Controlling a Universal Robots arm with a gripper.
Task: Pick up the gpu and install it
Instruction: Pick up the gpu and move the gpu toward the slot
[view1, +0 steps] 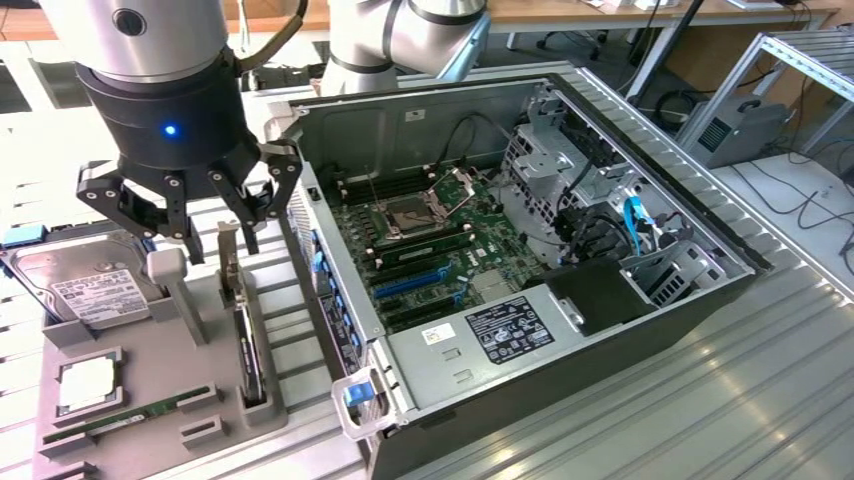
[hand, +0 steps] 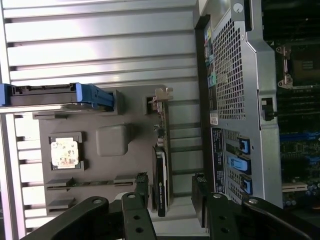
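The gripper (view1: 214, 238) hovers above the gpu (view1: 246, 325), which stands on edge in the gray holder (view1: 187, 400); its fingers (hand: 135, 215) are spread wide.

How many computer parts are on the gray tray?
4: hard drive at the exterior view's left, square chip just in front, green memory stick at the near edge, gpu standing beside the case. The gripper may hide more.

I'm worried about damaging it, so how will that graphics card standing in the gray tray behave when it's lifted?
The graphics card looks like a stiff thin board, so it probably won't flex. Standing on edge in the tray slot, it may tip if nudged sideways. Its bare components look fragile.
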